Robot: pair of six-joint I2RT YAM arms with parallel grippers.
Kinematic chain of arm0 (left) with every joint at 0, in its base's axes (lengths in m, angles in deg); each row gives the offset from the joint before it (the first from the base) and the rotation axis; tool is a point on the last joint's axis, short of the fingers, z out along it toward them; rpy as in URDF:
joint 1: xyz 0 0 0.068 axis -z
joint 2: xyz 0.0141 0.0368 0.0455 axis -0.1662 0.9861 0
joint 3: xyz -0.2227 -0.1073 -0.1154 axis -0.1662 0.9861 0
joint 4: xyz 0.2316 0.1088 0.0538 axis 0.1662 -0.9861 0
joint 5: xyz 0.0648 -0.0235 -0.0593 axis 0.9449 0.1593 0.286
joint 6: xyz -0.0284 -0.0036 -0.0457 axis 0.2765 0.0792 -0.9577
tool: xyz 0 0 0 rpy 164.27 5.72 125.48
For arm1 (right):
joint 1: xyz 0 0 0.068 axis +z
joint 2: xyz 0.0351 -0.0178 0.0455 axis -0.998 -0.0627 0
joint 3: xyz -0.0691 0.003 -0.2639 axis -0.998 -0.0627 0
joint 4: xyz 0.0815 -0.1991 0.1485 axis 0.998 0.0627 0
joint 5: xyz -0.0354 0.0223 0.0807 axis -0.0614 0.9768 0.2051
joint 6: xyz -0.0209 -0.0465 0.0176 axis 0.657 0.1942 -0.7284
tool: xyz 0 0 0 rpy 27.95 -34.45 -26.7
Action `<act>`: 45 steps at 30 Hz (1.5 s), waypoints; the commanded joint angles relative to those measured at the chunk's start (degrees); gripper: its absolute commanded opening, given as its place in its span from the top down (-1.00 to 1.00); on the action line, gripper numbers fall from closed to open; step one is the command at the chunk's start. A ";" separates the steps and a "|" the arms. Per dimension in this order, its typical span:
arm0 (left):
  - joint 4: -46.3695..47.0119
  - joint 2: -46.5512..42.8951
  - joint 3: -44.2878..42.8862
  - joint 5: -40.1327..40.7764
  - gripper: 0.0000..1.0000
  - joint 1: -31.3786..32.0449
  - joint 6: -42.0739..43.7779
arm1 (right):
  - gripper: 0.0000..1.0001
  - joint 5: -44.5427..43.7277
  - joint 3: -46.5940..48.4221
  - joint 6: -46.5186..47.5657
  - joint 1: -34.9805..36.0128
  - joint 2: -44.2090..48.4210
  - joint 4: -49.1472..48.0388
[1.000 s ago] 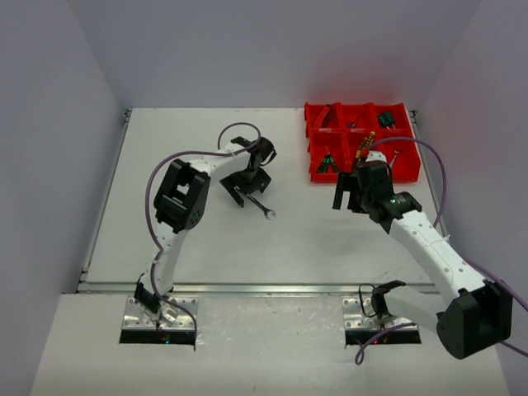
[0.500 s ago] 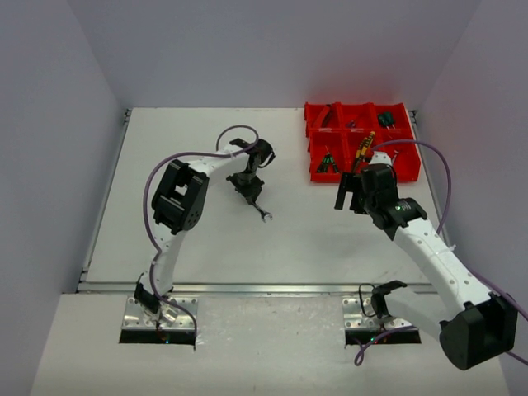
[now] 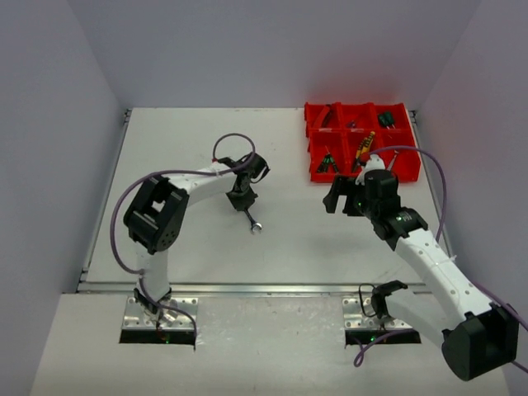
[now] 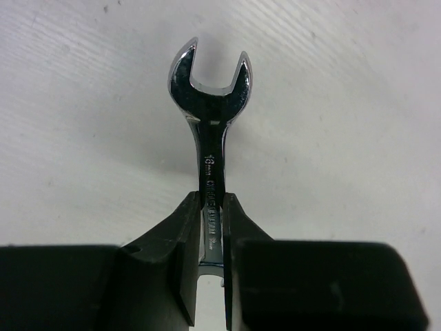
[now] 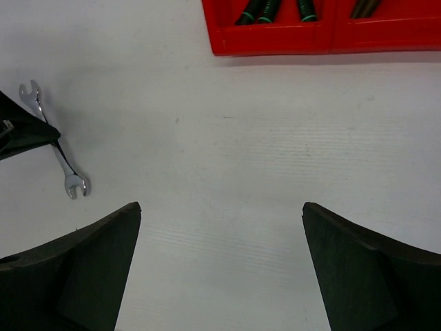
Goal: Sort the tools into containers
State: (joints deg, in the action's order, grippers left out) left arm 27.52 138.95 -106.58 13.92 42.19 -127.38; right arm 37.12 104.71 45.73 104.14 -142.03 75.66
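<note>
A silver wrench (image 4: 210,117) is pinched by its shank between the fingers of my left gripper (image 4: 211,207), its open-end head pointing away over the white table. From above, the same wrench (image 3: 252,219) sticks out below the left gripper (image 3: 242,200) at mid-table. In the right wrist view the wrench (image 5: 63,165) shows at far left. My right gripper (image 3: 345,198) hangs open over bare table, just in front of the red containers (image 3: 410,169), nothing between its fingers (image 5: 89,262). Green-handled screwdrivers (image 5: 258,10) and a yellow-handled tool (image 3: 363,151) lie in the compartments.
The red containers (image 5: 275,43) sit at the table's back right, holding several tools. White walls enclose the table on three sides. Purple cables loop off both arms.
My left gripper has shut on the wrench and drawn it toward the near left. The right gripper swung left, away from the bins, still open.
</note>
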 commanded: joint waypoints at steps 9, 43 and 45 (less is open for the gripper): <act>45.15 -33.54 26.99 -13.46 1.00 9.82 23.01 | -0.96 35.86 -2.74 -17.39 0.15 -10.22 -23.49; 56.76 -38.87 32.26 -23.35 1.00 15.52 28.42 | 1.00 29.09 -3.55 -21.13 11.03 -10.69 -35.07; 55.65 -38.88 31.60 -21.86 0.87 15.55 28.79 | 1.00 28.72 -3.59 -20.93 11.00 -10.53 -34.92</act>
State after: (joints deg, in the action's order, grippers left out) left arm 81.69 100.18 -71.29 -10.42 57.04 -100.38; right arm 65.40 99.66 24.15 115.01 -153.08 44.03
